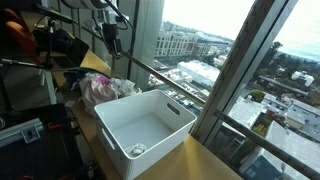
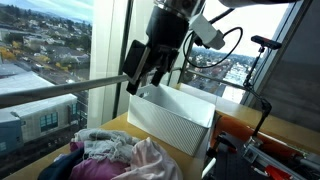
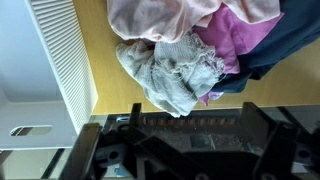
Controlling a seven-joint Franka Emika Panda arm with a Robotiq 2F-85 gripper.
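My gripper is open and empty. It hangs in the air above a pile of clothes on a wooden table. In the wrist view a grey-white cloth lies nearest below the fingers, with a pink cloth, a magenta cloth and a dark blue cloth beside it. In both exterior views the gripper is well above the pile and touches nothing. A white plastic bin stands beside the pile; a small object lies in its bottom.
Tall windows with a metal rail run along the table edge. Tripods, cables and equipment stand behind the pile. An orange chair and a black equipment table stand near the bin.
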